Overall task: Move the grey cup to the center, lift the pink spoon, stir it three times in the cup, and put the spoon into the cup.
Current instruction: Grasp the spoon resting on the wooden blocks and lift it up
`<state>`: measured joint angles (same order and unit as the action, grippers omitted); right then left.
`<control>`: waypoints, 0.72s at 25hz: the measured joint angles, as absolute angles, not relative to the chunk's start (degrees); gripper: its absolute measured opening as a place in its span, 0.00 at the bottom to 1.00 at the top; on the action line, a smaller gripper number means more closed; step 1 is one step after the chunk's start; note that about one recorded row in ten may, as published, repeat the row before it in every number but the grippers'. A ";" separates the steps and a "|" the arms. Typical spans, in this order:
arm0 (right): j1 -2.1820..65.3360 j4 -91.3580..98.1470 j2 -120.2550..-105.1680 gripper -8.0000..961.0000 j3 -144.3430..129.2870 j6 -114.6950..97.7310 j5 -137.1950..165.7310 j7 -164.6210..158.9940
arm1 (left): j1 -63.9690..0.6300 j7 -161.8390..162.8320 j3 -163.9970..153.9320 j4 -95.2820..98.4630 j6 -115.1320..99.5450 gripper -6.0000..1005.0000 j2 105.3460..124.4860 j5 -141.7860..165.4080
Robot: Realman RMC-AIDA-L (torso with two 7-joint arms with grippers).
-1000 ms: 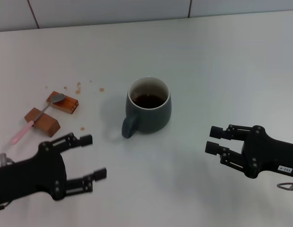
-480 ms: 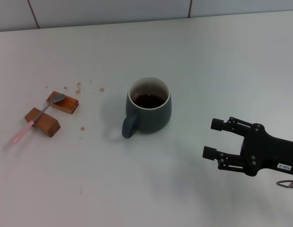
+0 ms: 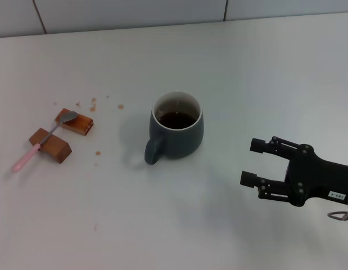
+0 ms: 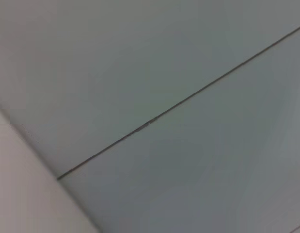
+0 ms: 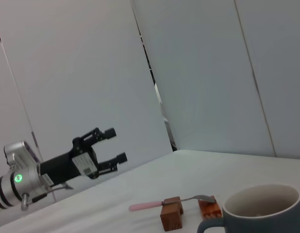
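I see the grey cup upright on the table, dark liquid inside, its handle turned toward the robot and slightly to its left. It looks roughly central to me, so I judge the spoon step comes next.

The pink spoon lies well to the cup's left, bridged across two wooden blocks. Its long axis runs diagonally: the metal bowl rests on the block nearer the cup, while the pink handle slants away from the cup and toward the robot, overhanging the outer block with its tip raised above the table. A few brown specks dot the table between the blocks and the cup.

My right claw hovers to the cup's right and nearer the robot, well apart from it, fingers spread and pointing toward the cup, grasping nothing. The left claw is out of the head view; the right wrist view shows it raised in the air beyond the spoon from the cup, fingers parted and empty.

The spoon sits on the left arm's side, with the cup between it and the right claw, so I would send the left arm down onto the overhanging pink handle.
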<state>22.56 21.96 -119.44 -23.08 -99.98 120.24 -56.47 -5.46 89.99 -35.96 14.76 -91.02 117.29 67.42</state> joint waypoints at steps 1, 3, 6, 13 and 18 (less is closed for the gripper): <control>22.58 21.97 -119.44 0.87 -23.08 -99.87 120.25 -56.61 | -5.45 90.15 -35.97 14.49 -90.12 0.78 117.26 67.87; 22.61 21.97 -119.44 0.87 -23.10 -99.79 120.33 -56.72 | -5.35 90.90 -36.02 14.24 -88.05 0.78 117.25 69.02; 22.62 21.97 -119.44 0.87 -23.12 -99.74 120.43 -56.79 | -5.07 92.67 -36.05 14.18 -86.02 0.78 117.24 70.81; 22.71 21.98 -119.44 0.87 -23.21 -99.74 120.52 -56.95 | -4.88 93.61 -36.05 13.15 -82.49 0.78 117.46 73.44; 22.70 21.97 -119.39 0.87 -23.51 -99.75 120.65 -57.42 | -5.32 93.47 -36.03 12.59 -80.60 0.78 117.55 74.53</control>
